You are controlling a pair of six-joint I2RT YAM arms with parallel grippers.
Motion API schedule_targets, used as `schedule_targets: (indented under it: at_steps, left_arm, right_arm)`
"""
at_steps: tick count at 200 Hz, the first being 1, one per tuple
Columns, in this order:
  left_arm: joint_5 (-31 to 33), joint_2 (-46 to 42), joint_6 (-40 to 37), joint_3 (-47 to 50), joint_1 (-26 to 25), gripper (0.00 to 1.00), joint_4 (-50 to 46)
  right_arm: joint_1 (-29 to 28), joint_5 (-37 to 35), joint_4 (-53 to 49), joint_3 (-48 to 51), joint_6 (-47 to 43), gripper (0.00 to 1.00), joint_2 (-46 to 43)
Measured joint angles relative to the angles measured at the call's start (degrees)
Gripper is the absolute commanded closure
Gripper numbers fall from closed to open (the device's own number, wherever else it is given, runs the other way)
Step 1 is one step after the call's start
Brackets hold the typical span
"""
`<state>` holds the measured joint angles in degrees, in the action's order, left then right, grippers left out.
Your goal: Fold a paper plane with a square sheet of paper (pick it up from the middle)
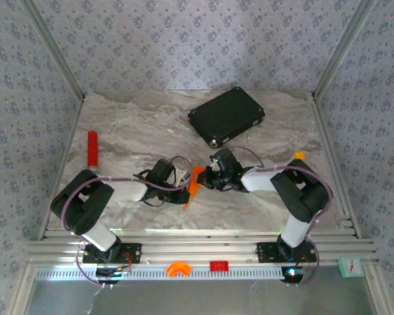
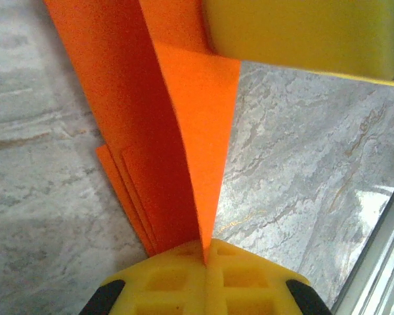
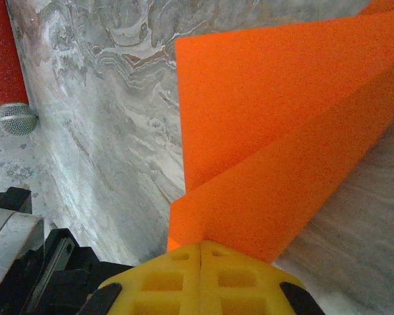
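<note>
Jaws on left arm [image 1: 121, 191] and right arm [image 1: 276, 178] both clamped on thin bright orange paper sheet [image 1: 195, 182], creased into layered wedge, between them at near-middle of grey marbled table [image 1: 138, 125]. Judged mid-fold. Next likely calls for pressing crease flat without tearing.

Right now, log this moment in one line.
left pincer: shut on folded orange paper | right pincer: shut on it | paper: creased, layered
</note>
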<state>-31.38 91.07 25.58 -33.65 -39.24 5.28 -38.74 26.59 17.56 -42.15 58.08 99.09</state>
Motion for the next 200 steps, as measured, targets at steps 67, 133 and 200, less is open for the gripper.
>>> schedule_targets:
  at_steps: [67,133,200]
  left_arm:
    - [-3.54,0.98,5.01,1.46,1.99,1.00,3.87]
    - [-5.27,1.20,9.51,3.26,3.17,1.00,8.02]
    - [-5.51,1.20,12.33,4.26,3.63,1.00,10.14]
  right_arm:
    - [0.33,0.98,2.27,-0.22,0.83,0.95,0.26]
    - [0.09,2.45,2.86,2.89,0.35,0.97,-3.54]
    - [-1.14,4.37,3.85,-0.61,0.13,0.99,2.08]
